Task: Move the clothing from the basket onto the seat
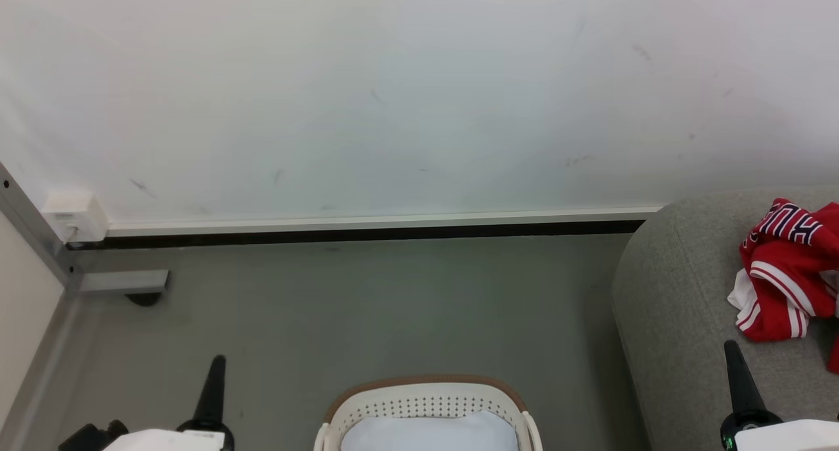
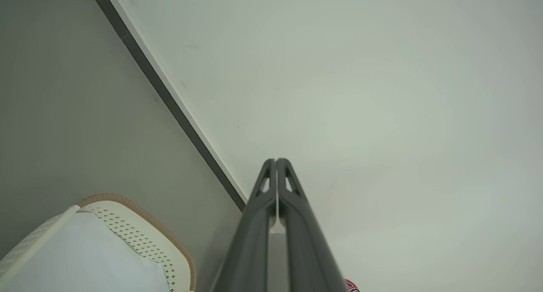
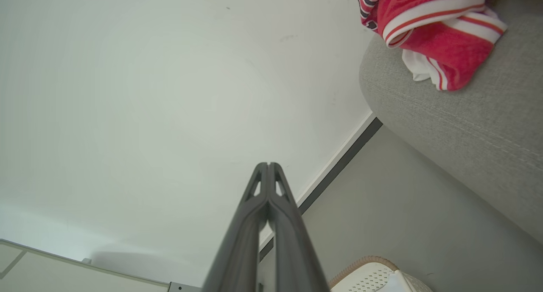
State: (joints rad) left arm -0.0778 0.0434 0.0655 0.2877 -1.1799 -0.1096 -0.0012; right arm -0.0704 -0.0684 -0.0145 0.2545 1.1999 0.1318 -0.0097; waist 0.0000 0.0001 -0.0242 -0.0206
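- We see the left hand (image 1: pixel 218 361) at the lower left of the head view, its two dark fingers pressed together into one point, gripping nothing; in the left wrist view the same left hand (image 2: pixel 276 160) shows its fingertips meeting, aimed at the pale wall (image 2: pixel 382 92)
- We see the right hand (image 1: pixel 731 347) at the lower right of the head view, closed too and holding nothing; its tip stands in front of the seat (image 1: pixel 675 294), just below the clothing (image 1: pixel 783 274) and apart from it; in the right wrist view that right hand (image 3: pixel 268 164) has both fingers shut tip to tip
- The clothing lies bunched on top of the seat near its rounded left edge; it is red with white stripes and bands, and block lettering shows on its upper fold; the right wrist view shows the clothing (image 3: pixel 432 24) resting on the grey fabric of the seat (image 3: pixel 466 126)
- The basket (image 1: pixel 426 380) stands on the grey floor (image 1: pixel 360 307) between the two hands, at the bottom middle of the head view, beside the seat and apart from it; we see its brown rim, perforated white wall and pale bottom; part of the basket (image 2: pixel 140 237) shows in the left wrist view, and a corner of the basket (image 3: pixel 369 275) in the right wrist view
- A dark baseboard (image 1: pixel 367 231) runs where wall meets floor
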